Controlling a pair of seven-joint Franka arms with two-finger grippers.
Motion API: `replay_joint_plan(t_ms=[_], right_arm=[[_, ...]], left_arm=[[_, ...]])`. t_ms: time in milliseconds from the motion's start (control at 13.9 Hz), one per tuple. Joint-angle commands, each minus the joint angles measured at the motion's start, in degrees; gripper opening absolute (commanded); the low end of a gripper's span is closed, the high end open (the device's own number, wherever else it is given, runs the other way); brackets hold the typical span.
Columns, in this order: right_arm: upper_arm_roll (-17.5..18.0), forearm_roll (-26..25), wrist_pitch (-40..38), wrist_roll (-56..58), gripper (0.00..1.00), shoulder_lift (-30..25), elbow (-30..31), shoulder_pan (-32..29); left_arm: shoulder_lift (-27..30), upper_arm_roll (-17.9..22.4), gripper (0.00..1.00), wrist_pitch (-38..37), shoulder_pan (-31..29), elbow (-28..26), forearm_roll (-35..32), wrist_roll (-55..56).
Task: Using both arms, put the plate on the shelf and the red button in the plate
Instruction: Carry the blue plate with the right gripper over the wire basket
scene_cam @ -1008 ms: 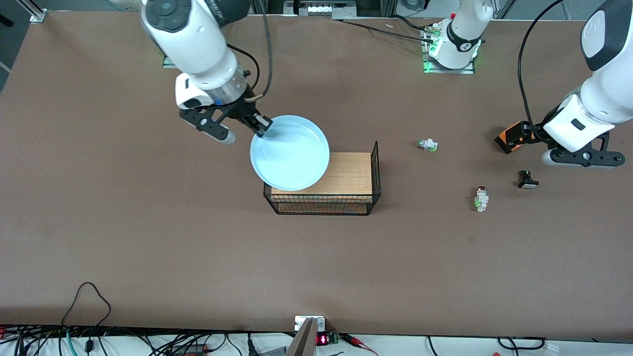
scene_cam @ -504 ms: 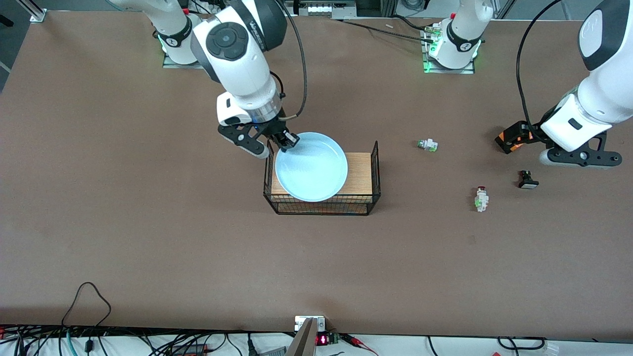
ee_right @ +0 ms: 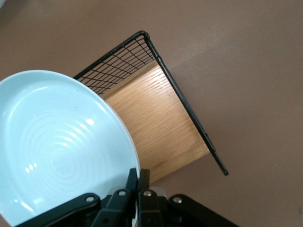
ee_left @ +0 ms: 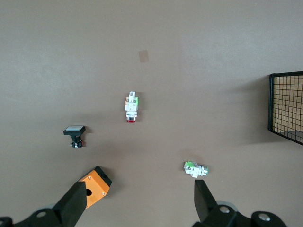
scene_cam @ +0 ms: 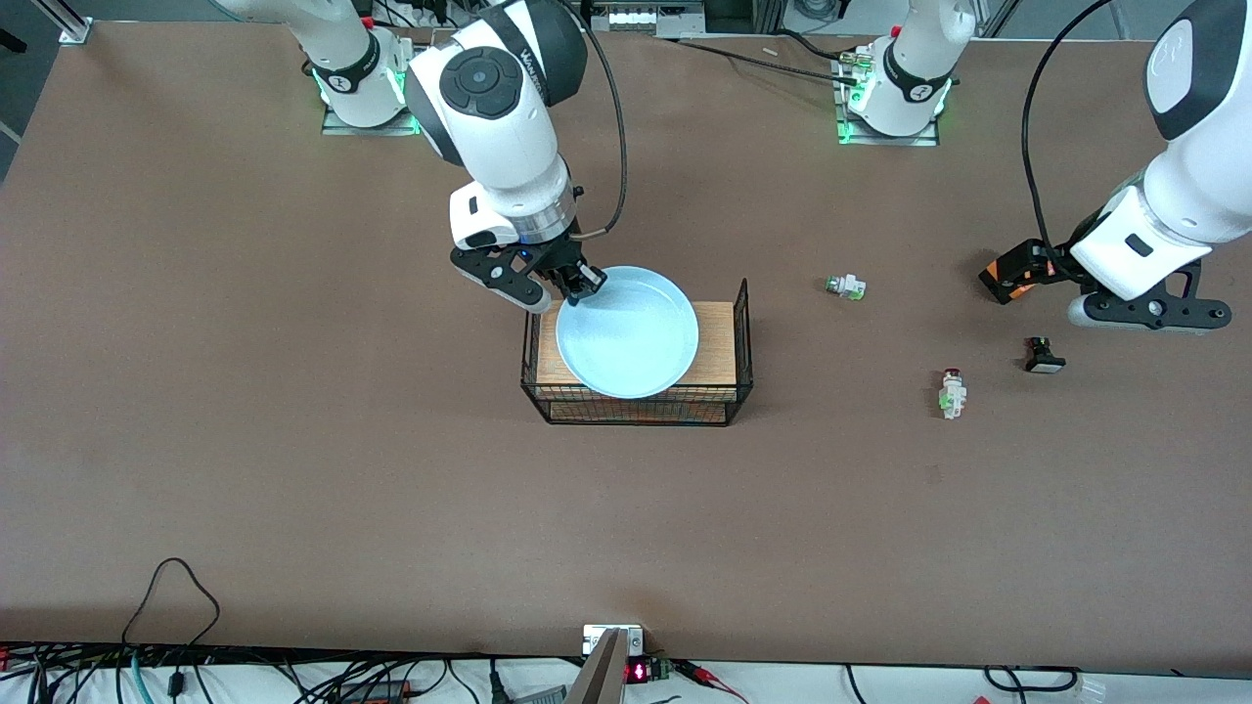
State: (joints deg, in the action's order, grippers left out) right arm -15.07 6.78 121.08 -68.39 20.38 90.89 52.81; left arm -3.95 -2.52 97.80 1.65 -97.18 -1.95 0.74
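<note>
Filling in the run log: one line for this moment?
right gripper: shut on plate, over rack | left gripper: open, waits above table | red button: on table

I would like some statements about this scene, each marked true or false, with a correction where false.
1. The right gripper is shut on the rim of the plate. True.
2. The plate is over the wooden-topped wire rack. True.
3. The left gripper holds the red button. False: its fingers are open and empty, and the button lies on the table.
4. The orange box lies inside the rack. False: it is on the table under the left arm.
5. The small black part lies toward the left arm's end of the table. True.
</note>
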Motion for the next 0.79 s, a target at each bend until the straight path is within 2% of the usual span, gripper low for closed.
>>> replay_joint_plan(t_ms=[0,360,720], right_arm=[[-1.2,-0.5,-4.3,-0.1,0.00,-4.2,0.5,0.1],[-1.2,-0.5,-7.0,-0.4,0.00,-6.1,0.7,0.5],[-1.2,-1.1,-3.1,-1.1,0.00,-5.5,6.7,4.0]], left_arm=[[-0.5,-0.1,1.00,-1.3,-0.2,1.6,-0.9,-1.3],[-0.5,-0.1,1.00,-1.4,-0.3,1.6,-0.9,-1.2],[-0.5,-0.1,1.00,-1.4,-0.4,1.6,-0.8,-1.3]])
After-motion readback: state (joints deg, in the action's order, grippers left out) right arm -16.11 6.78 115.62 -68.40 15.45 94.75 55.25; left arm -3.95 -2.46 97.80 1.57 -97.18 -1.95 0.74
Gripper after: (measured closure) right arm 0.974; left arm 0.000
